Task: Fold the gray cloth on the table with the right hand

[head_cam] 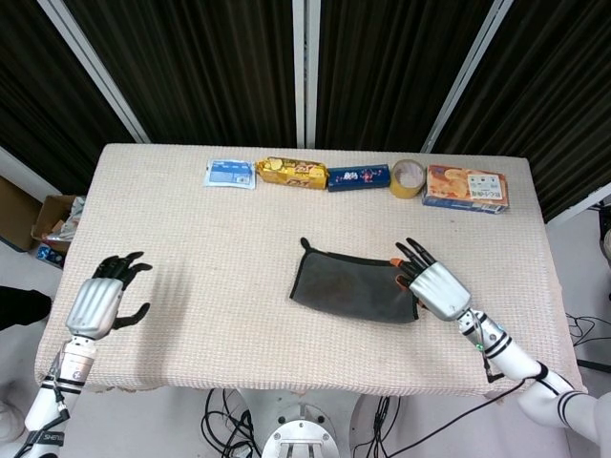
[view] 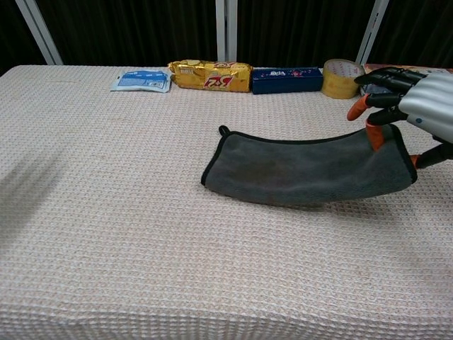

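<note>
The gray cloth lies right of the table's middle as a long folded strip with a small loop at its left corner. My right hand pinches the cloth's right end between thumb and fingers. In the chest view that end is raised off the table, while the left end rests on the surface. My left hand hovers near the table's left front corner with its fingers apart and nothing in it. The chest view does not show it.
Along the back edge stand a blue packet, a yellow biscuit pack, a dark blue box, a tape roll and an orange box. The table's right edge is well away from my right hand.
</note>
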